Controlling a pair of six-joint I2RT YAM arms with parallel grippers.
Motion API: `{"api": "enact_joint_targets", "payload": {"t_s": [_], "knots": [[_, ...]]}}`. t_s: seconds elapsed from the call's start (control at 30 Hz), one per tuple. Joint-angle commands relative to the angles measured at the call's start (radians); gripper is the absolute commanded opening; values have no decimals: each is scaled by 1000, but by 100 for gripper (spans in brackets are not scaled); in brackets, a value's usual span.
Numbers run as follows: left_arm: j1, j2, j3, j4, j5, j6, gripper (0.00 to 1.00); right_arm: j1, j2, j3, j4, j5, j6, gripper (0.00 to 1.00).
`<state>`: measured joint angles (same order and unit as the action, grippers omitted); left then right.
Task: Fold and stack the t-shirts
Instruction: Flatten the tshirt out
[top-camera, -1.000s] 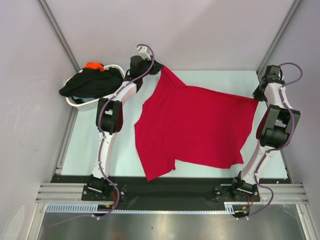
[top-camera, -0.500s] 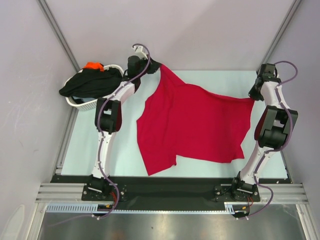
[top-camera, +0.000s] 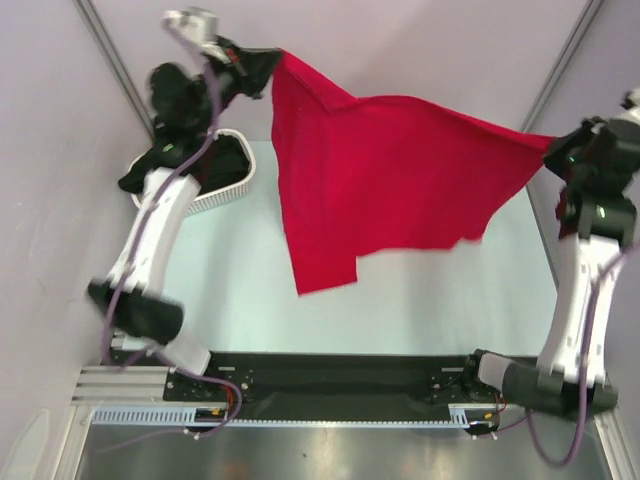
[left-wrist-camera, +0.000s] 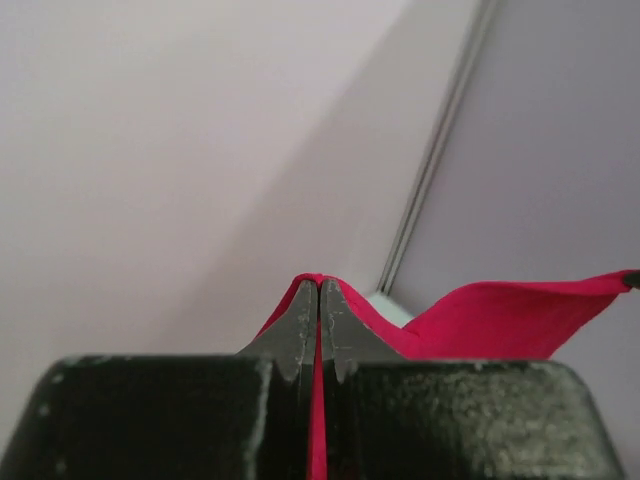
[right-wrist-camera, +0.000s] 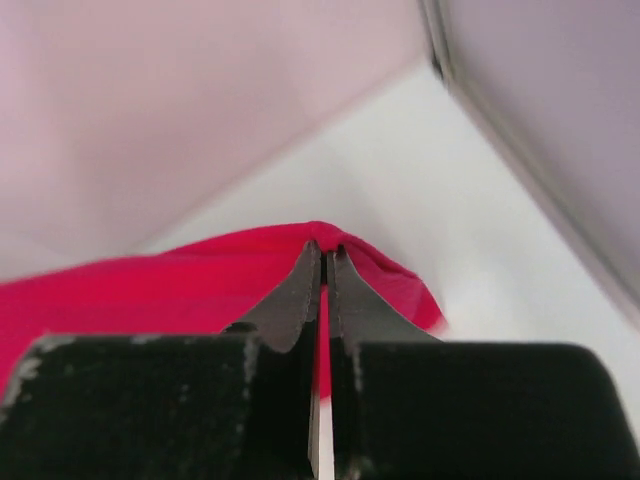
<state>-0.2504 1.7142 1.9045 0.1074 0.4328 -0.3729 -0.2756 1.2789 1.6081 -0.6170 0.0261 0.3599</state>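
Observation:
A crimson red t-shirt (top-camera: 390, 180) hangs in the air, stretched between both arms high above the table. My left gripper (top-camera: 268, 62) is shut on its upper left corner, and red cloth (left-wrist-camera: 500, 318) wraps round the tips of my left gripper (left-wrist-camera: 319, 284). My right gripper (top-camera: 552, 150) is shut on the shirt's right corner; in the right wrist view the red cloth (right-wrist-camera: 150, 295) bunches over the tips of my right gripper (right-wrist-camera: 325, 250). A lower flap (top-camera: 320, 265) dangles toward the table. A black t-shirt (top-camera: 145, 170) lies in the basket at the left, partly hidden by my left arm.
The white woven basket (top-camera: 225, 185) stands at the table's back left, under my left arm. The pale table (top-camera: 400, 300) lies below the hanging shirt. Grey walls with metal posts close in the back and both sides.
Both arms have swung up and outward, lifting the red t-shirt off the table. It lay spread flat before and now hangs stretched in the air.

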Motion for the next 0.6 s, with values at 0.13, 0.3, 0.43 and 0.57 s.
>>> {"api": "enact_joint_targets", "payload": {"t_s": [0.13,0.3,0.43,0.57], "knots": [[-13,-510,-160,-28,81,65,1,-25,-444,25,45,-87,-16,0],[-13,-749,-160,-100,75,101,0,-7,-604,99,26,-61,-68,0],[-13,-785,-81,-176,61,114,0,30,-664,99,48,-29,-78,0],[-13,-765,-81,-167,34,130,0,39,-641,56,53,-40,-85,0]]}}
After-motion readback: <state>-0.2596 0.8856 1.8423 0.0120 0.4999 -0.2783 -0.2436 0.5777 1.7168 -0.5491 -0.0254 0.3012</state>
